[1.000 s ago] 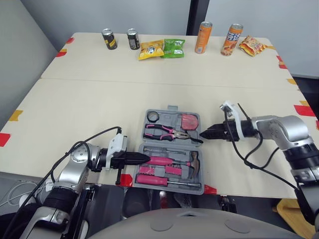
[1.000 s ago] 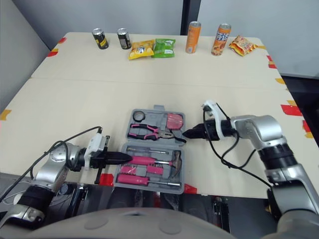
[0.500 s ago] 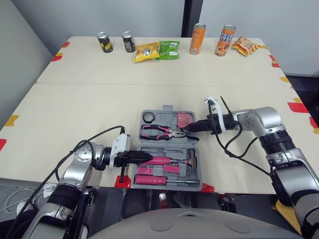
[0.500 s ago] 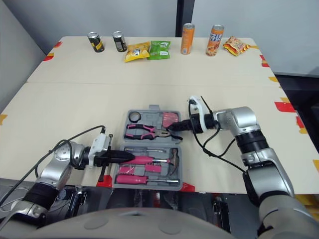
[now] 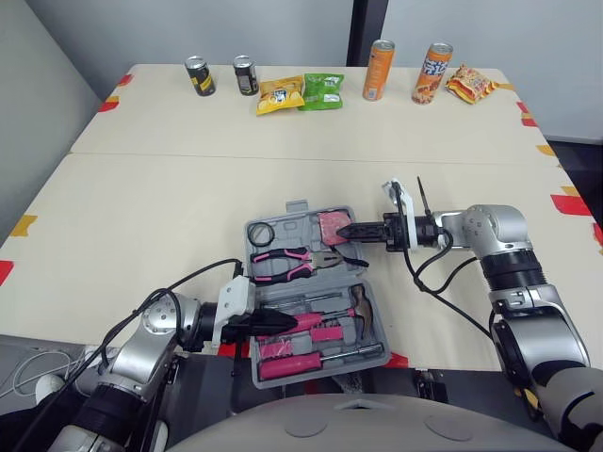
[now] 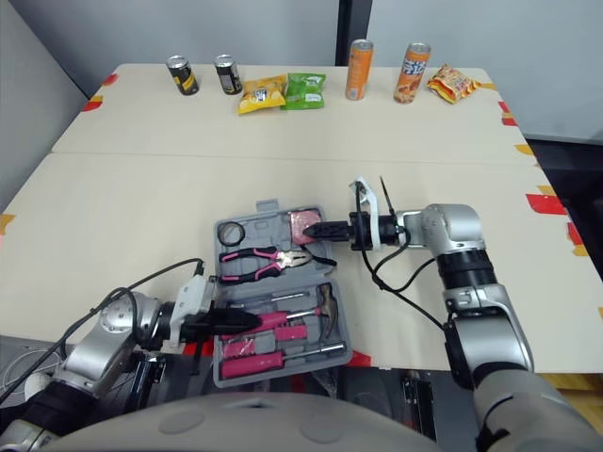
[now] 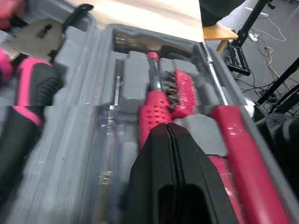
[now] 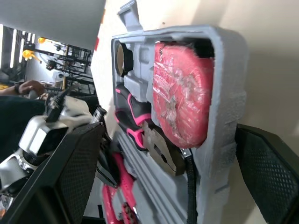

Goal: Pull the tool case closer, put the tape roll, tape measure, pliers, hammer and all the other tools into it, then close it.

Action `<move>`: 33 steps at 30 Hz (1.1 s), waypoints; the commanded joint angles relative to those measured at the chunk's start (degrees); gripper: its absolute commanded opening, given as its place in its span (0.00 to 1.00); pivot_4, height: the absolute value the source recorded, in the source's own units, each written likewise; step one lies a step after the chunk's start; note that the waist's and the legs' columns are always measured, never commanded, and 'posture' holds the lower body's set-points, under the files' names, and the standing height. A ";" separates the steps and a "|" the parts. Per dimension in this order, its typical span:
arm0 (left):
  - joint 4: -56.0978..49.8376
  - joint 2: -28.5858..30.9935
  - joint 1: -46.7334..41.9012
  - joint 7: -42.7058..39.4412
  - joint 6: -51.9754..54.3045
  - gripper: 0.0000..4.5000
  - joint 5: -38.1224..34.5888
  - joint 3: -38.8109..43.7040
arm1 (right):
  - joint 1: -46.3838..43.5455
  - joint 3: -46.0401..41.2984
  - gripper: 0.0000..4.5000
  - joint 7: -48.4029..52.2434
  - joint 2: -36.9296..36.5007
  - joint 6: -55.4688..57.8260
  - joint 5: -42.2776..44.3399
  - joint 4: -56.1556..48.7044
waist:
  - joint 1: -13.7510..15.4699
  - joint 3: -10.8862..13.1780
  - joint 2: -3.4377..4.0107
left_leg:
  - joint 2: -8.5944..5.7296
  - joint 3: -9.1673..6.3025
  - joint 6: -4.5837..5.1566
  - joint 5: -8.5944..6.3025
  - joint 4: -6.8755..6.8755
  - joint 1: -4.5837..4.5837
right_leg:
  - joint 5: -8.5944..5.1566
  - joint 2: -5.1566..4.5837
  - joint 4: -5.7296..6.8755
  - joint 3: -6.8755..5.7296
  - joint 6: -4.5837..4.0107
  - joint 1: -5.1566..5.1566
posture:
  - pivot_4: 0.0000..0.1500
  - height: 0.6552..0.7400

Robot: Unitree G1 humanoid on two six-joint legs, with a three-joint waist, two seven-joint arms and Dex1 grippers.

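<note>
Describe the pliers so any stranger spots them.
Near the table's front edge lies an open grey tool case. In its far half, beside the tape roll and tape measure, lie the pliers, alone in having pink-and-black handles and metal jaws.

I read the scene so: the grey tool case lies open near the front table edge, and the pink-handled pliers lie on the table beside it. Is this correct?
Not quite. The tool case does lie open near the front edge of the table, but the pliers lie inside it, in its far half, as the left eye view shows.
</note>
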 commanded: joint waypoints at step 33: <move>-8.44 11.60 13.58 -2.76 11.22 0.01 -24.12 27.86 | 8.51 -10.96 1.00 -3.82 -2.27 10.00 17.46 -23.86 | 0.49 0.29 0.08 | 0.03 0.02 -0.32 -0.03 -0.48 0.05 | -0.02 0.17 -0.40 0.03 0.03 -0.05 | 1.00 1.00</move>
